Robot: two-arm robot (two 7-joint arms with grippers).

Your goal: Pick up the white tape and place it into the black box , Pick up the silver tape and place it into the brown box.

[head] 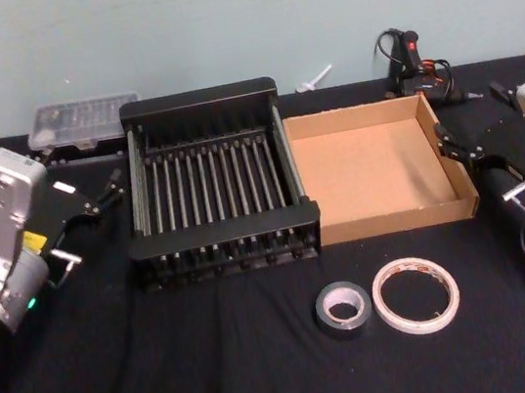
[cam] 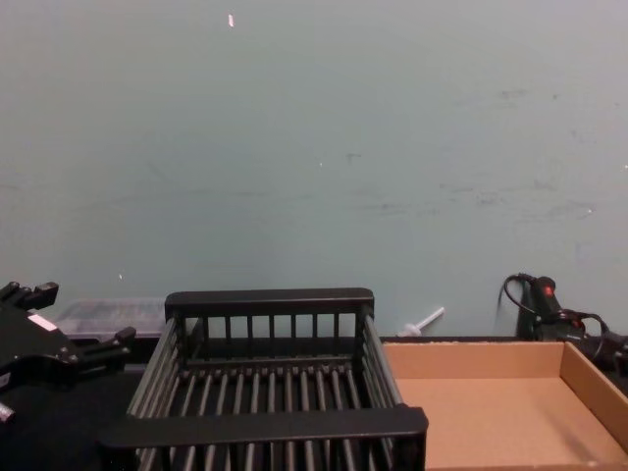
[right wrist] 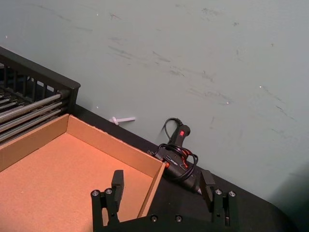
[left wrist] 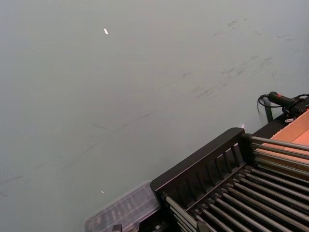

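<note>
- Pale green wall (head: 216,16), scuffed, rises behind a black-covered surface (head: 221,381).
- Left hand (head: 104,192) hangs at the far left, just beside the black box's left wall, its fingers parted and holding nothing.
- Behind it, by the wall, lies a clear plastic bit case (head: 83,119).
- Black box (head: 215,179), a slatted crate with thick rims, sits left of centre with nothing in it; the chest view shows its bar sides (cam: 270,339).
- Brown box (head: 377,169), a shallow cardboard tray, stands touching the crate's right side, its floor bare.
- Silver tape (head: 343,308) lies flat on the cloth in front of the two boxes, near the gap between them.
- White tape (head: 416,294) lies flat just to the right of it, almost touching.
- Black glue gun (right wrist: 178,154) with a red switch rests behind the tray's far right corner.
- Right hand (right wrist: 161,191) hovers over the tray's right wall, fingers wide apart, holding nothing.
</note>
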